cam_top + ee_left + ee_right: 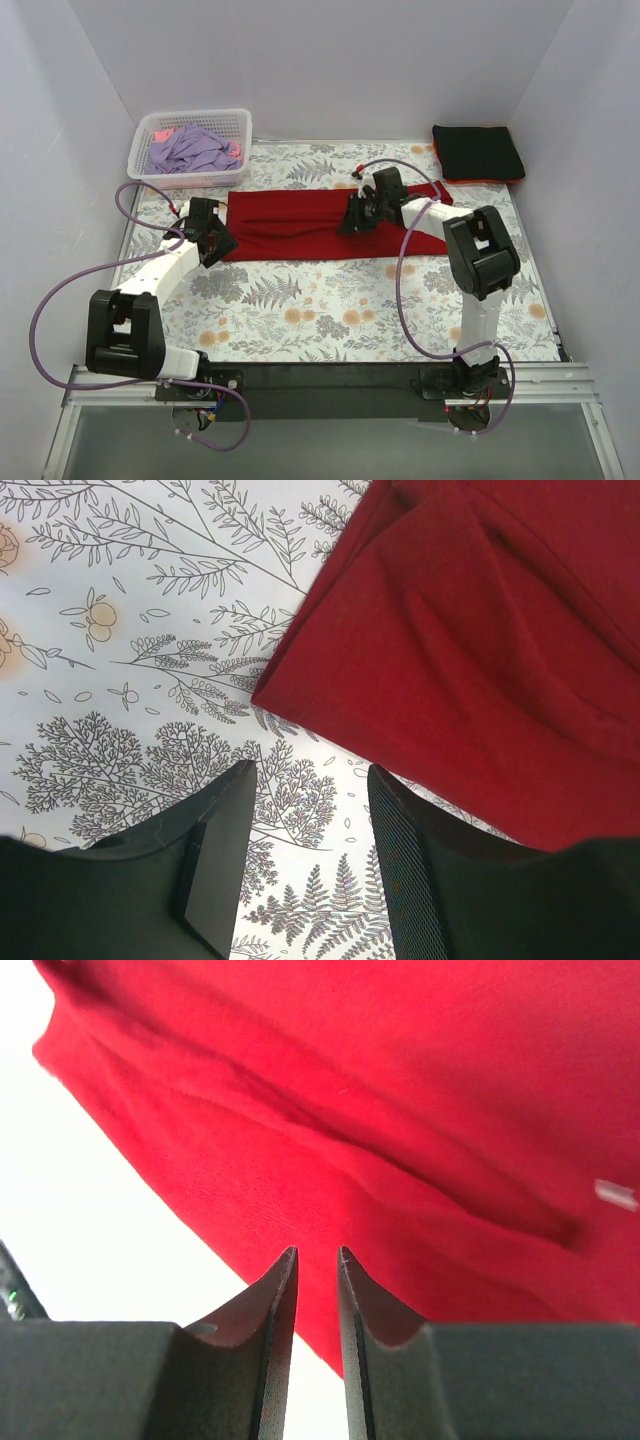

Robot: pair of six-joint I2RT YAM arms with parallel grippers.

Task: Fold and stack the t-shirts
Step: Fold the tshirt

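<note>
One floral bench (300,320). Two arms (480,260). One deep-red t-shirt (290,225) across the bench's far half, a long band, long axis left-right. One folded black t-shirt (478,152), far right corner. Left jaws partly open, empty, beside the band's corner; right jaws narrow, empty, above it.
</note>
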